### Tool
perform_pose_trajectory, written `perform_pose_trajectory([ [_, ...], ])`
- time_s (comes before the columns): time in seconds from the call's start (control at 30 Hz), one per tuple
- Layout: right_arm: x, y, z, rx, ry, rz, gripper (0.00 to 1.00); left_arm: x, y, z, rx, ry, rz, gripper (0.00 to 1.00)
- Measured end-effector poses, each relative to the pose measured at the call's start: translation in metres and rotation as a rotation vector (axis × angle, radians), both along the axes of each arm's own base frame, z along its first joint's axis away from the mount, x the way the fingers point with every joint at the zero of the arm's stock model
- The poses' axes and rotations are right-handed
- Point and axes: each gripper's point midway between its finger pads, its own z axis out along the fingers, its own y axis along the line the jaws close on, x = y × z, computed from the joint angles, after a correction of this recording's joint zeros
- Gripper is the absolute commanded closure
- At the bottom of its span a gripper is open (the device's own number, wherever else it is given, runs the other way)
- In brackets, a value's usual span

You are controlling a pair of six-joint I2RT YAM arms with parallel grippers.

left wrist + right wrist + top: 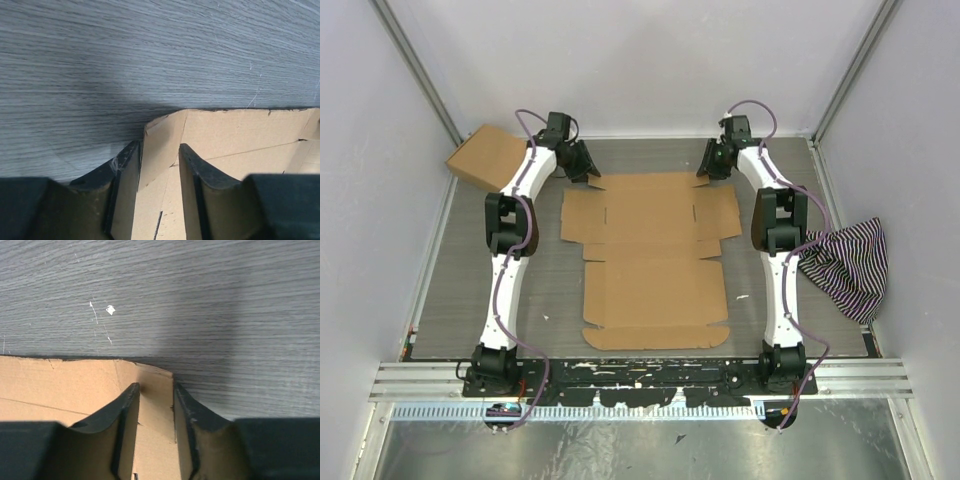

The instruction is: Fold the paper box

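The paper box (650,270) lies as a flat brown cardboard blank in the middle of the grey table. My left gripper (588,172) is at its far left corner. In the left wrist view the gripper (160,147) is open, and a raised corner flap (160,135) stands between the fingers, leaning on the left one. My right gripper (708,170) is at the far right corner. In the right wrist view the gripper (155,387) is open around a raised corner flap (152,377) of the blank (60,385).
A finished brown cardboard box (485,158) sits at the far left corner of the table, behind the left arm. A black-and-white striped cloth (848,262) lies at the right edge. Grey walls enclose the table on three sides.
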Motion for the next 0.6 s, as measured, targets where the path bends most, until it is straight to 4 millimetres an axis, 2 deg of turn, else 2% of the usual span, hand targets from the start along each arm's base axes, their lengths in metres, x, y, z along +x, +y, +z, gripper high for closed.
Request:
perform_pose_trajectory([
  [0.1, -0.002, 0.004, -0.003, -0.001, 0.007, 0.006, 0.73, 0.000, -0.003, 0.000, -0.007, -0.001, -0.005, 0.65],
  [0.33, -0.003, 0.009, 0.000, -0.006, -0.004, 0.008, 0.74, -0.002, -0.011, 0.001, -0.016, -0.006, -0.024, 0.68],
  [0.6, -0.013, 0.022, 0.009, -0.063, -0.011, 0.033, 0.66, -0.010, -0.025, -0.005, -0.008, 0.002, -0.064, 0.64],
])
